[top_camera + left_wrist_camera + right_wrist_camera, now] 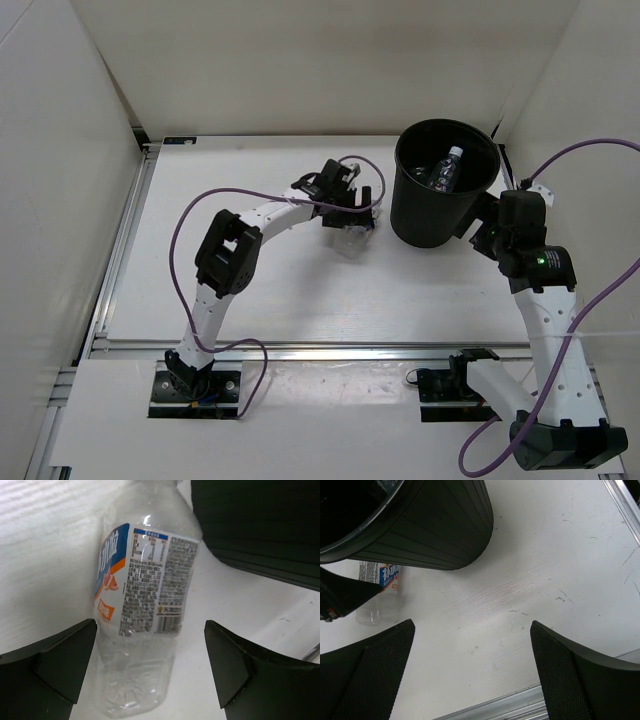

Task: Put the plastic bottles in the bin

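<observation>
- Left hand [150, 645]: fingers apart, straddling clear blue-labelled bottle [145, 580] left of bin [430, 218].
- Right hand [472, 630]: fingers apart, beside bin.
- Bin: round, black, ribbed plastic; holds white-capped clear bottle [447, 168].

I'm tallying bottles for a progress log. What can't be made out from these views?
Count inside the bin: the top view shows one white-capped bottle; the dark interior may hide others.
Labelled bottle: the left wrist view's top edge cuts off its cap; in the right wrist view the bin covers its upper part.
</observation>
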